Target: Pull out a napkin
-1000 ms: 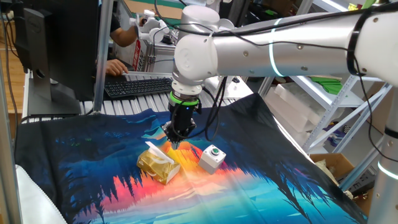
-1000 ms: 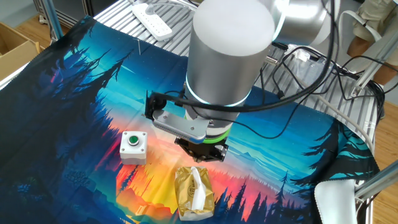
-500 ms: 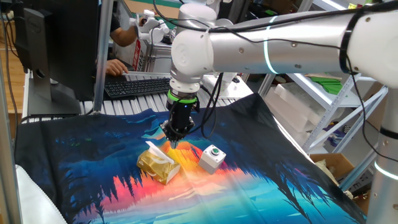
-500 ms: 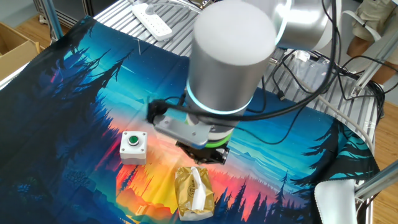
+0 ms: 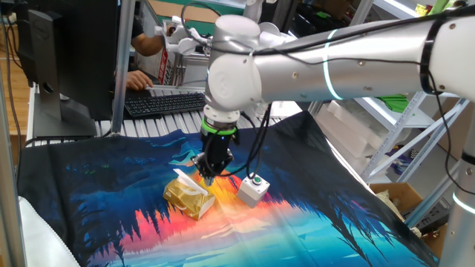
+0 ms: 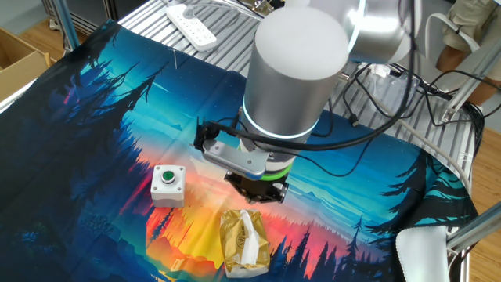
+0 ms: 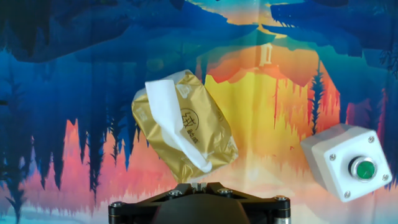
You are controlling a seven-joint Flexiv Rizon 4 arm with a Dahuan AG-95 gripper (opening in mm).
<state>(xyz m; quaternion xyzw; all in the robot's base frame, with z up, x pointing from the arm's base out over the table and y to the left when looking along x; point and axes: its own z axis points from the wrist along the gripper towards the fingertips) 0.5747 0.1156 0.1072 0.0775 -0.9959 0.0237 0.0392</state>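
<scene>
The gripper (image 5: 207, 176) had dropped lower, jaws pressed together on nothing, above the golden packet (image 7: 185, 127); the napkin (image 7: 174, 118) (mid-frame, hand view) stuck out of its slot.

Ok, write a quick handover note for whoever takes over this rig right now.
Pincer: shut, holding nothing, pointing down just above the golden packet.
Napkin: in the packet, a white strip sticking out along its top, not yet gripped.
White button box: beside the packet, not involved.
Done: the approach over the packet.
Left: open the pincer, pinch the exposed napkin, pull it out.
</scene>
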